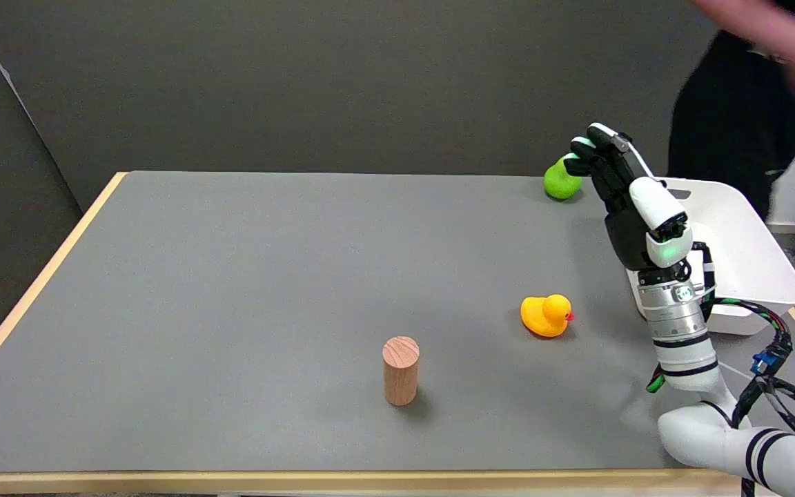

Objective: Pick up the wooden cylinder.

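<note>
Bare table surrounds the wooden cylinder at lower centre; the yellow duck stands to its right, seemingly well apart.

The light falls even and fairly soft from above, leaving my table a flat matte grey with no glare; the wooden cylinder throws a small, soft shadow to its lower right; the yellow duck leaves a fainter one; a diffuse shadow lies on the surface beside my right hand; focus is sharp on the tabletop; the person at upper right is smeared by motion blur; the backdrop is dim.
</note>
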You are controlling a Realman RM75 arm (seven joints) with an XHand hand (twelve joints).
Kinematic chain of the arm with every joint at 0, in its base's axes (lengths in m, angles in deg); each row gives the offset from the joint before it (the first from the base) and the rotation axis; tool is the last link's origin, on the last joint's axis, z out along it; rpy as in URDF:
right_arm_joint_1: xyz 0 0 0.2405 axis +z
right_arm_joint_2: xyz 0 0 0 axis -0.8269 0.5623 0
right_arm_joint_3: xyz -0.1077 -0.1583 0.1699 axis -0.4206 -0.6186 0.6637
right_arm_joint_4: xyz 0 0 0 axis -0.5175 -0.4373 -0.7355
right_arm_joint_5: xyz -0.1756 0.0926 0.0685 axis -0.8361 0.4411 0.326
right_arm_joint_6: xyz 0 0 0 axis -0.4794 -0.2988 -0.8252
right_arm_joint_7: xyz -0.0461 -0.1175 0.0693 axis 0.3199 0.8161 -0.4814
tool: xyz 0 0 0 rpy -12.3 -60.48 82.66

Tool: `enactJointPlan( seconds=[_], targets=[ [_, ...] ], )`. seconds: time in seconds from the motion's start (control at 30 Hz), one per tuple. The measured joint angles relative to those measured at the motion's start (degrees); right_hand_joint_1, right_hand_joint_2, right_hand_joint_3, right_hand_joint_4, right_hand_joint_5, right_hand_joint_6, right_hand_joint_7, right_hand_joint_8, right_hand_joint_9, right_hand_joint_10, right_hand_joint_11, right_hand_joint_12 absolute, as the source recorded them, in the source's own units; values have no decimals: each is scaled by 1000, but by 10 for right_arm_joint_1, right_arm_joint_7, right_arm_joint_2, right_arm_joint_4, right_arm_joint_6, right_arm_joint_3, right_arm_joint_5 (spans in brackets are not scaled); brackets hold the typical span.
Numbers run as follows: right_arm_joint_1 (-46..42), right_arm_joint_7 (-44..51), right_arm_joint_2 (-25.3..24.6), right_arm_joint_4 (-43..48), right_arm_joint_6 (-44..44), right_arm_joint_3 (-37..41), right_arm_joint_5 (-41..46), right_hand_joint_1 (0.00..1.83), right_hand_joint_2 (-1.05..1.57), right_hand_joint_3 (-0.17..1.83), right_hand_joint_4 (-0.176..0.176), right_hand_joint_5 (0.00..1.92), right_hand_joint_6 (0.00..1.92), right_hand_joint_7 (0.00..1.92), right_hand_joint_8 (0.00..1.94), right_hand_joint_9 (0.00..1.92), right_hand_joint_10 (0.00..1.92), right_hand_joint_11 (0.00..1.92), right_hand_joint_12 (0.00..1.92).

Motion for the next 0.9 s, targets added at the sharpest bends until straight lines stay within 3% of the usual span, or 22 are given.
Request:
enactJointPlan(
  seconds=[0.3, 0.47, 0.6, 0.67, 0.9],
  targets=[
    [-1, -1, 0, -3, 5, -2, -12, 301, 687, 943, -75, 262, 530, 423, 519, 352, 909, 139, 1265],
    [-1, 0, 4, -3, 5, 2, -41, 403, 701, 798, -118, 216, 440, 321, 410, 202, 841, 24, 1194],
    [-2, 9, 14, 1, 2, 9, -83, 402, 642, 910, -134, 184, 457, 276, 436, 165, 778, 0, 1122],
    [-4, 19, 22, 7, -4, 13, -106, 471, 676, 811, -148, 220, 459, 321, 413, 173, 822, 1, 1183],
    [-12, 67, 46, 28, -31, 23, -185, 504, 667, 812, -166, 273, 557, 395, 499, 245, 914, 76, 1261]
  ],
)
